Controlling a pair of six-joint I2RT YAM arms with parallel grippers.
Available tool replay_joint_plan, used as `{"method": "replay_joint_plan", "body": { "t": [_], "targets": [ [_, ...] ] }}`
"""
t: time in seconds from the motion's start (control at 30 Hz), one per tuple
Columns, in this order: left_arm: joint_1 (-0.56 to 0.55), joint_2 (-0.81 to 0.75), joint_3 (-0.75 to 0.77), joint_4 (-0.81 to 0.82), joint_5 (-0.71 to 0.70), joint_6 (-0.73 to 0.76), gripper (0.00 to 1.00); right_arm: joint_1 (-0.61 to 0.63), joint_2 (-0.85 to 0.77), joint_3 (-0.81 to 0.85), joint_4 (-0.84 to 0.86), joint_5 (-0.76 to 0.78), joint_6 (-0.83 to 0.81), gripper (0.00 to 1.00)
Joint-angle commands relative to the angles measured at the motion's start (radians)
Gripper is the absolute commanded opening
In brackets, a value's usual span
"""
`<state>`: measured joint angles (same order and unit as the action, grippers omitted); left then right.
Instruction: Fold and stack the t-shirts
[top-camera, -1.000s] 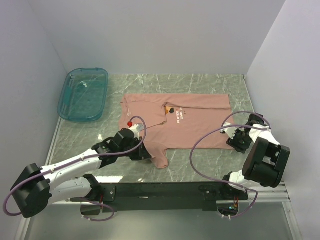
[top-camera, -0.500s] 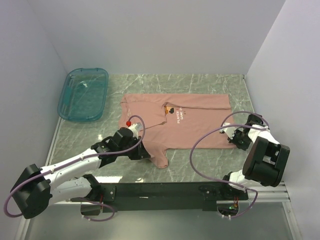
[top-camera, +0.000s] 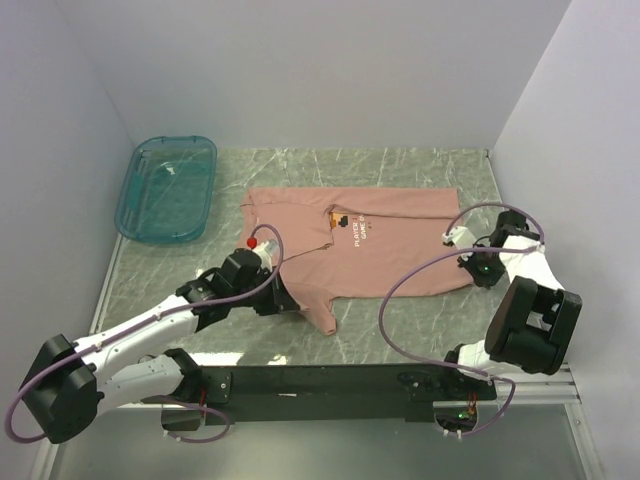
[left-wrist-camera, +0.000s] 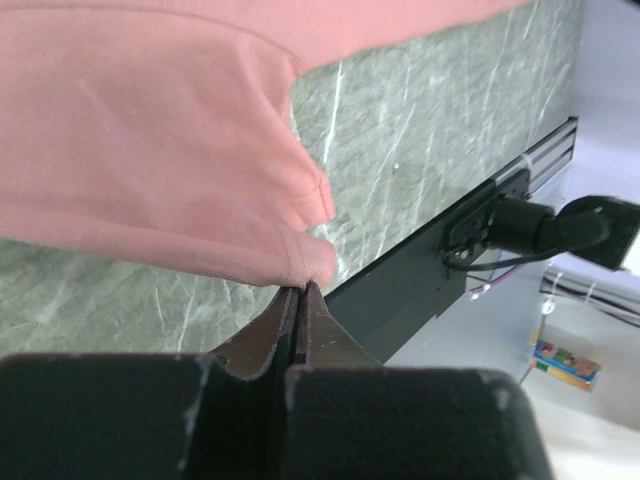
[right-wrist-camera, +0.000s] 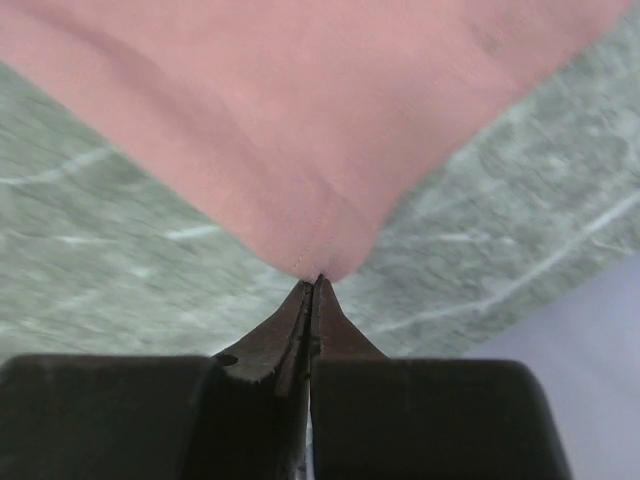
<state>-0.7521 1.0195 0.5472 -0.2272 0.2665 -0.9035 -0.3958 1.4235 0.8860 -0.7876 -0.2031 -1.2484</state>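
The dusty-pink t-shirt (top-camera: 390, 235) lies spread on the marble table, with its small chest print and white text facing up. My left gripper (top-camera: 282, 300) is at the shirt's near-left sleeve. In the left wrist view the left gripper (left-wrist-camera: 300, 287) is shut, pinching the edge of the pink t-shirt (left-wrist-camera: 150, 150). My right gripper (top-camera: 477, 268) is at the shirt's near-right corner. Seen from the right wrist, the right gripper (right-wrist-camera: 318, 280) is shut on a fold of the pink t-shirt (right-wrist-camera: 300, 120), which is pulled to a point at the tips.
A translucent teal bin (top-camera: 168, 188) sits at the far left of the table. A black rail (top-camera: 330, 380) runs along the near edge. Walls close in the left, back and right sides, and my right arm is close to the right wall.
My right gripper has shut on the shirt's near-right corner and shifted slightly away from the near edge. My left gripper, still shut on the sleeve, has risen slightly.
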Motion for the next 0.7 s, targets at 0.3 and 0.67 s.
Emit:
{"method": "replay_joint_plan", "body": {
  "t": [0.3, 0.67],
  "targets": [
    [0.140, 0.011, 0.204, -0.127, 0.030, 0.023, 0.00, 0.077, 0.057, 0.060, 0.010, -0.018, 0.159, 0.00],
    [0.430, 0.152, 0.371, -0.123, 0.125, 0.132, 0.00, 0.069, 0.158, 0.202, 0.042, -0.073, 0.265, 0.00]
  ]
}}
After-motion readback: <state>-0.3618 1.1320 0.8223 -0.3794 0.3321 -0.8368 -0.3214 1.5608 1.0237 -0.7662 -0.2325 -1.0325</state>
